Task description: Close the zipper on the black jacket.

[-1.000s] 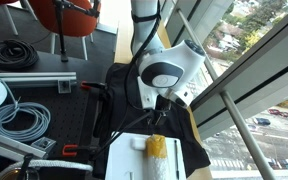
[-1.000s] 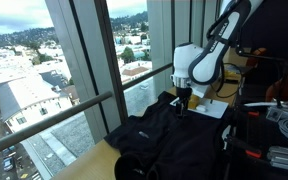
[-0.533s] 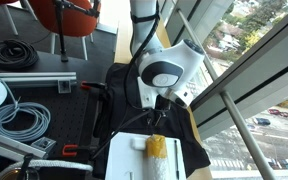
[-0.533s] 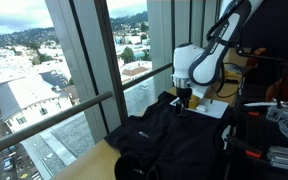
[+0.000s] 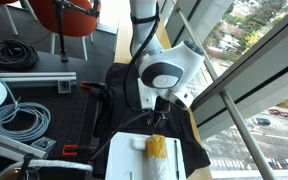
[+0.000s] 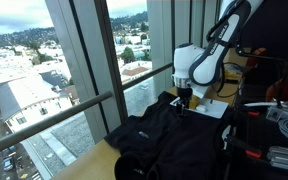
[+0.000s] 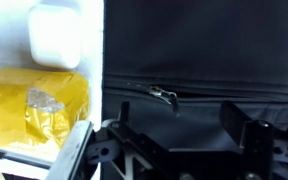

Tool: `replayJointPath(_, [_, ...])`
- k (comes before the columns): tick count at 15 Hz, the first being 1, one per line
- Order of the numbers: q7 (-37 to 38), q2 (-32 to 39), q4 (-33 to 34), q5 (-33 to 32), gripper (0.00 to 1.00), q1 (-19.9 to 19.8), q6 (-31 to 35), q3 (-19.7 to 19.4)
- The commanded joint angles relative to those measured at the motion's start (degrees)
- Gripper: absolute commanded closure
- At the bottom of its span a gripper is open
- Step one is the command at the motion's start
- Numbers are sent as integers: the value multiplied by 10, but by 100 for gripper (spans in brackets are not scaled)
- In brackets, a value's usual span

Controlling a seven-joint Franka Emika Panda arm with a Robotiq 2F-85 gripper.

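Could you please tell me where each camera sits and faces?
Exterior view: high, looking down at the black jacket; arm and gripper show.
Exterior view: low beside the window, looking along the black jacket at the arm.
Wrist view: straight down on the zipper; open gripper at bottom.
All share the black jacket.

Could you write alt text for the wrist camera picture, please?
A black jacket fills the view, its zipper a horizontal line with a small pull. The open gripper shows at the bottom edge; a white tray holding something yellow lies left.
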Motion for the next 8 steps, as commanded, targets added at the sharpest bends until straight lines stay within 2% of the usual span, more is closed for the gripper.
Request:
replayJointPath(1, [20,4,3,-14,42,15,2,-13])
replayJointPath(8, [35,5,1,-24,95,30,3,-21])
